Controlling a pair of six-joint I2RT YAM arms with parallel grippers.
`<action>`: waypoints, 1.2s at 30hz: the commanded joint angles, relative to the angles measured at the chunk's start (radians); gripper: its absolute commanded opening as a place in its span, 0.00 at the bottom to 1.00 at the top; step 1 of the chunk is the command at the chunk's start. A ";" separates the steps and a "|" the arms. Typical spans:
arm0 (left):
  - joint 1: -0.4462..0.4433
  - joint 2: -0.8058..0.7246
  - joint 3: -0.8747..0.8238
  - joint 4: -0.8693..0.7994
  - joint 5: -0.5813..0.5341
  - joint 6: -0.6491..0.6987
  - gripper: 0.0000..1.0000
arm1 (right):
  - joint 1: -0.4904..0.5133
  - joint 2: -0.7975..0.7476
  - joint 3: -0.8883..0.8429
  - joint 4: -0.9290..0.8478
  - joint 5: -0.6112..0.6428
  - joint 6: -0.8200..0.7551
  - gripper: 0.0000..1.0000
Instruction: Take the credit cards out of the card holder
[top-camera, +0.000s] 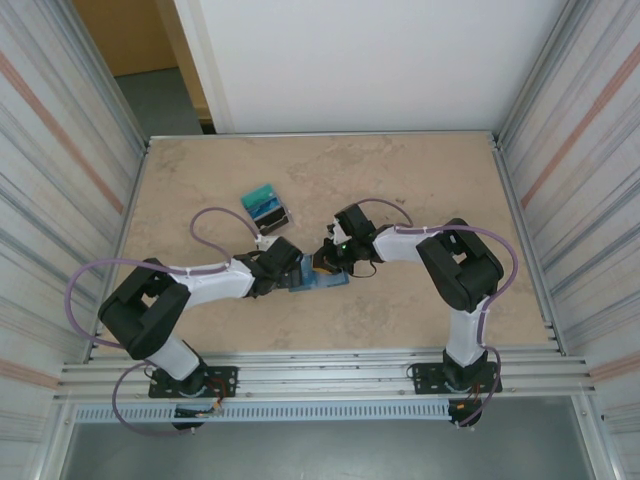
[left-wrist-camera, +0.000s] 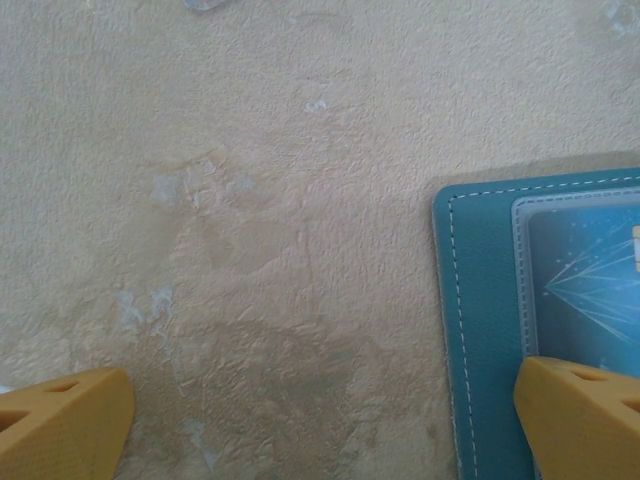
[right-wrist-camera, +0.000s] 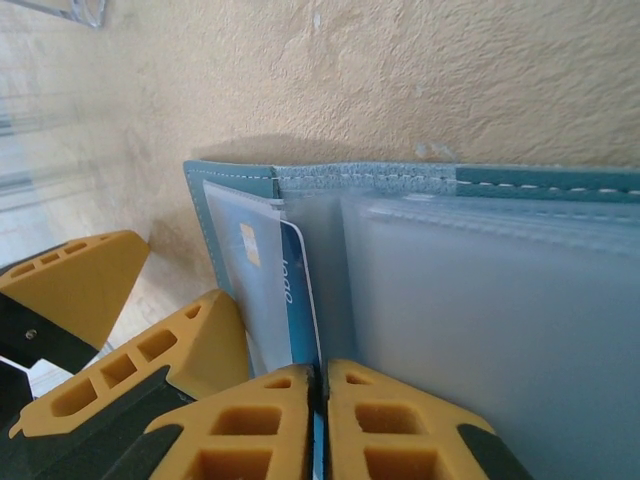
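The slate-blue bifold card holder (top-camera: 322, 282) lies open and flat on the beige mottled tabletop (top-camera: 430, 190), near its middle, between the tips of the two arms. Its long axis runs across the table from left to right, with the right end tipped slightly toward the far side. White stitching (left-wrist-camera: 452, 300) follows its border. Seen from the right wrist, the inside holds a stack of clear plastic sleeves (right-wrist-camera: 480, 330) next to a slot pocket at one end.

The right gripper (right-wrist-camera: 321, 375) has its yellow fingers pressed together on the edge of a dark blue credit card (right-wrist-camera: 298, 290). That card stands on edge in the end pocket, its long side running away from the fingers toward the stitched border. There are white characters on its face, but they are too skewed to read.

The left gripper (left-wrist-camera: 322, 400) stands wide open with nothing between its fingers. One yellow finger (left-wrist-camera: 580, 420) is over the holder's end panel, above a blue card printed with pale radiating lines (left-wrist-camera: 590, 290) tucked in a pocket. The other is over bare table. I cannot tell whether the first finger touches the panel.

A pile of teal and dark cards (top-camera: 266, 207) lies beyond the left gripper, apart from the holder. Its long axis runs diagonally from far left to near right, and no print on it is legible.
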 joint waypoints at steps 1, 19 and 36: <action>-0.008 0.044 -0.008 -0.065 0.029 -0.010 0.98 | 0.011 0.018 0.009 0.009 -0.028 -0.009 0.06; -0.008 0.023 -0.015 -0.080 0.026 -0.014 0.99 | -0.006 -0.067 0.017 -0.178 0.100 -0.099 0.00; -0.023 -0.079 0.056 -0.116 0.035 0.031 0.99 | -0.009 -0.106 0.016 -0.181 0.101 -0.094 0.00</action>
